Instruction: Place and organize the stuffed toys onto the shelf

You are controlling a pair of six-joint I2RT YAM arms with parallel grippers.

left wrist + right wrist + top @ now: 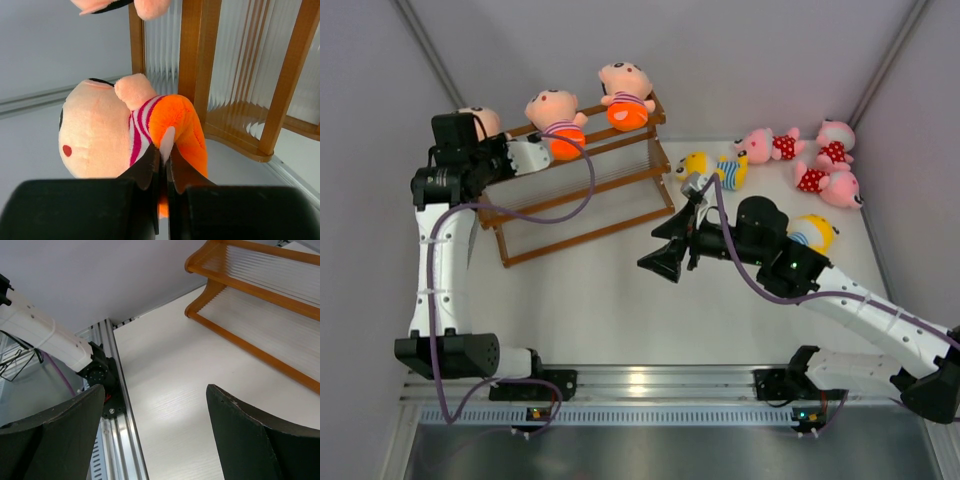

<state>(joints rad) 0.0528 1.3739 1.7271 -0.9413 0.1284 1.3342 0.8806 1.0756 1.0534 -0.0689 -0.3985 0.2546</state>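
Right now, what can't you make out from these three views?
Top external: the left arm hides most of the left-end doll; whether it sits on the shelf is unclear.
Top external: the right arm covers half of one yellow doll.
Left wrist: a second doll is cut off by the top edge.
Right wrist: the shelf runs off the right edge; no toys show.

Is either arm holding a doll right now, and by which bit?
Yes: the left jaws pinch a peach-faced doll at its orange shorts; the right jaws are empty.
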